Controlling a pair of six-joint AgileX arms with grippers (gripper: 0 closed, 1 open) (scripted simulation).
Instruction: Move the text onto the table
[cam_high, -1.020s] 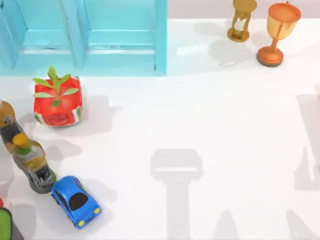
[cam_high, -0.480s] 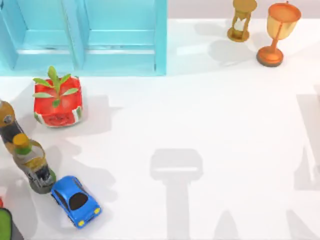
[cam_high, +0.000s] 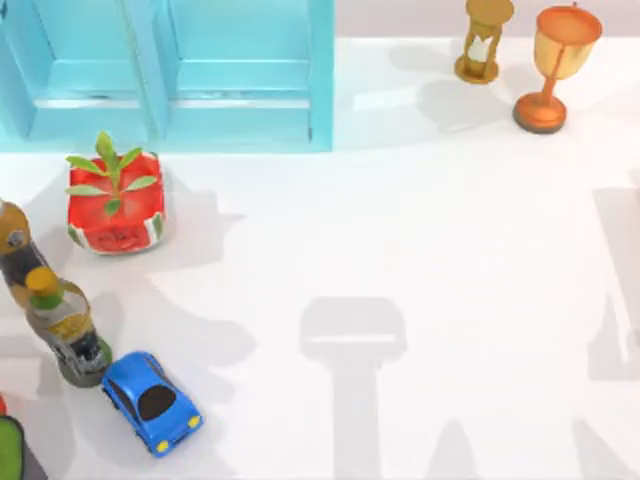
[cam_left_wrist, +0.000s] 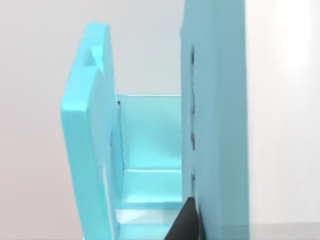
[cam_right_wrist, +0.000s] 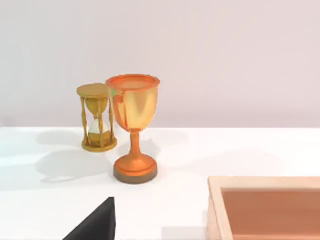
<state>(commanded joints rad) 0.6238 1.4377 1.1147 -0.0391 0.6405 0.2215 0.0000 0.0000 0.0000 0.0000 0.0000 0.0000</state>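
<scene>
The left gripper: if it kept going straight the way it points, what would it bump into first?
Probably the turquoise cabinet: its side wall stands right ahead of the left gripper's dark fingertip, though depth is hard to judge.

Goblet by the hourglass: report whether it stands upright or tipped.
Upright: the goblet rests on its round foot, bowl opening upward, beside the hourglass on the table.

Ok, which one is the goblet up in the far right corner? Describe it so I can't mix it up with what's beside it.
Start at the tall turquoise cabinet along the white table's far edge and go right to the corner. Two golden pieces stand there side by side, apart; the shiny orange-gold goblet is the rightmost one. It has an open cup on one thin stem and a round foot, while the small brass hourglass has posts and white sand.
</scene>
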